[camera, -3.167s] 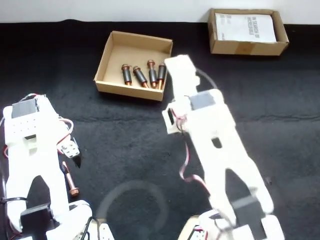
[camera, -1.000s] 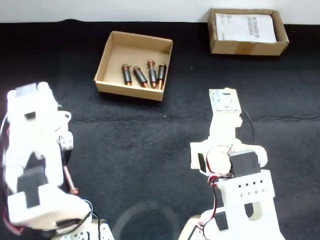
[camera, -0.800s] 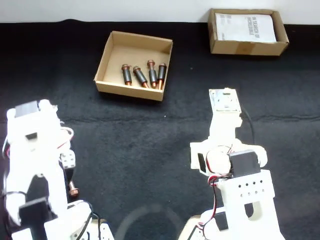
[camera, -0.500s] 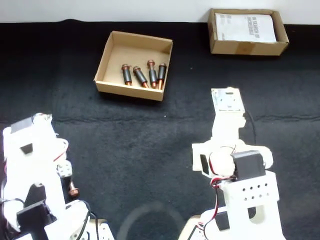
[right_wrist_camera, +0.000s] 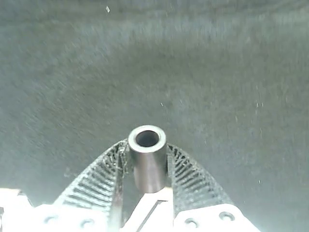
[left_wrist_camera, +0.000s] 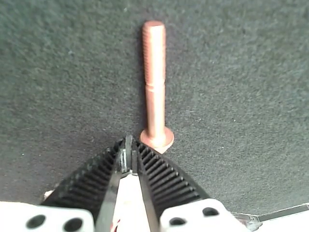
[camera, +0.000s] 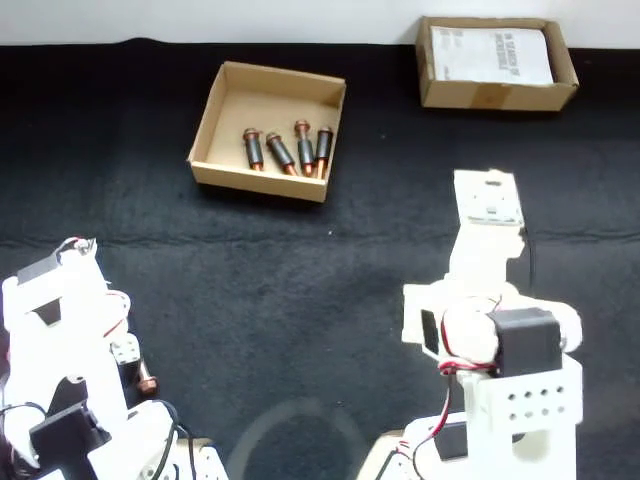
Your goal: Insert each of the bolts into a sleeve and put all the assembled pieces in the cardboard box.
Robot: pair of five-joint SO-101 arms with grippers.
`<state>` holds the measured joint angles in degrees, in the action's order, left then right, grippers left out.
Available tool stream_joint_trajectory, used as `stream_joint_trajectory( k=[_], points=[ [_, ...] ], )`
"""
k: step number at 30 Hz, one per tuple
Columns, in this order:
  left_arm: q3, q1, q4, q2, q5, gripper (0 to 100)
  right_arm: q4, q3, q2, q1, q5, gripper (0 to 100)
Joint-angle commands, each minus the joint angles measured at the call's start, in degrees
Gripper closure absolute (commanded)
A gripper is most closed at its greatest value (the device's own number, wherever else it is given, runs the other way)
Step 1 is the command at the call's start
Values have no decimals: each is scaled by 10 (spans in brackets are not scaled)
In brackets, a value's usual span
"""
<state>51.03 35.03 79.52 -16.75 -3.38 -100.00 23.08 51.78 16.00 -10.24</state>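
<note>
A copper bolt (left_wrist_camera: 155, 82) lies flat on the black mat, head end nearest my left gripper (left_wrist_camera: 129, 147), which is shut with nothing in it and sits just beside the bolt head. From above, that bolt's head (camera: 146, 382) peeks out beside the left arm (camera: 60, 340). My right gripper (right_wrist_camera: 147, 147) is shut on a grey metal sleeve (right_wrist_camera: 148, 157), its bore facing outward, held above bare mat. The right arm (camera: 487, 300) stands at the right of the table. The open cardboard box (camera: 228, 92) at the back holds several assembled bolt-and-sleeve pieces (camera: 287, 150).
A second cardboard box (camera: 440, 88) with a white printed sheet inside sits at the back right. The black mat (camera: 300, 290) lies between the two arms.
The right arm has drawn back from the box to the right side of the table. The left arm has pulled toward the near edge, now covering most of the bolt.
</note>
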Motion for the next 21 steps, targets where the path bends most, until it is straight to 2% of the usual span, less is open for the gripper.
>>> stream_joint_trajectory(
  k=[1, 8, 16, 21],
  points=[
    [0, 1, -3, -18, -3, 992, -8, -51, 0, -7, -5, 991],
    [28, -45, -11, -17, -3, 992, -8, -61, 0, -7, -5, 991],
    [71, -58, -119, -17, -3, 992, -9, -103, 1, -7, -5, 991],
    [68, -97, -142, -18, -3, 992, -9, -124, 1, -7, -5, 991]
  ],
)
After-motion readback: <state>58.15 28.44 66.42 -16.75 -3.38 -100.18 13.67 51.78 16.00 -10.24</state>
